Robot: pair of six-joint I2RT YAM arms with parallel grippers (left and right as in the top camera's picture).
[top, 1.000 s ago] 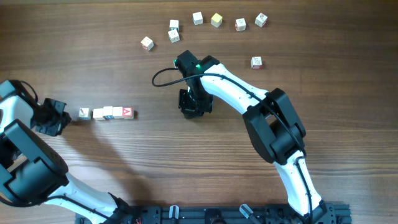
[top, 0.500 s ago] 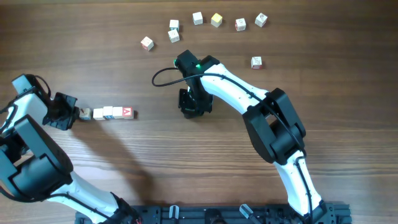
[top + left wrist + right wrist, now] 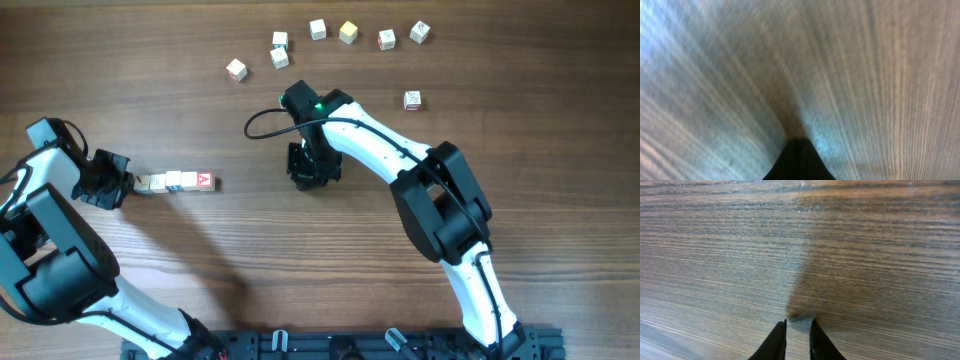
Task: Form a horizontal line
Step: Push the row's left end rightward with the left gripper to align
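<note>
The horizontal line is a short row of small whitish cubes lying left of centre, edge to edge, with a red "A" cube at its right end. My left gripper is shut and its tip presses against the row's left end, partly covering the end cube. The left wrist view is blurred and shows only wood grain past the shut fingertips. My right gripper rests low at the table's centre. Its fingertips stand a narrow gap apart with nothing between them, the right gripper showing only bare wood ahead.
Several loose cubes lie in an arc along the far side, from a whitish cube round to a yellowish one and a cube at the right. One more cube sits alone, right of the right arm.
My left gripper has slid rightward to the row and pushed the tilted leftmost cube against the others. The right arm has not moved.
</note>
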